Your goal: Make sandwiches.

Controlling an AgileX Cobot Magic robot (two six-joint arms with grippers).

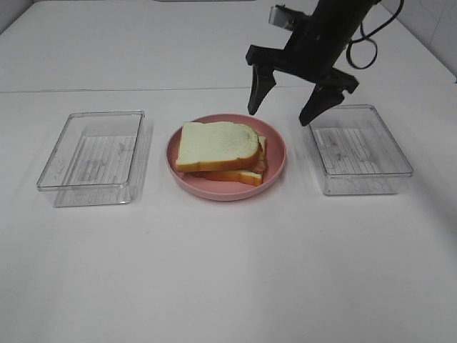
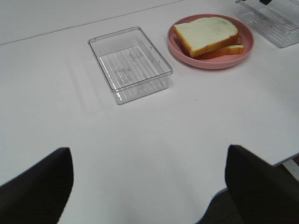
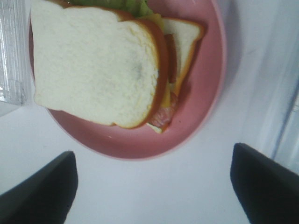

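The sandwich point(image 1: 218, 146) shows white bread with orange-brown crust (green lettuce, yellow cheese and reddish bacon peek out at its edges). Its plate point(image 1: 275, 174) is pink; both trays point(image 1: 93, 157) point(image 1: 360, 148) are clear, ribbed-bottomed; the counter point(image 1: 228, 271) is white.

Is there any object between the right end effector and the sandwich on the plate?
Nothing visible is in the way. The right end effector hangs open in the air behind the pink plate. The sandwich lies uncovered on it, and both clear trays stand off to the sides.
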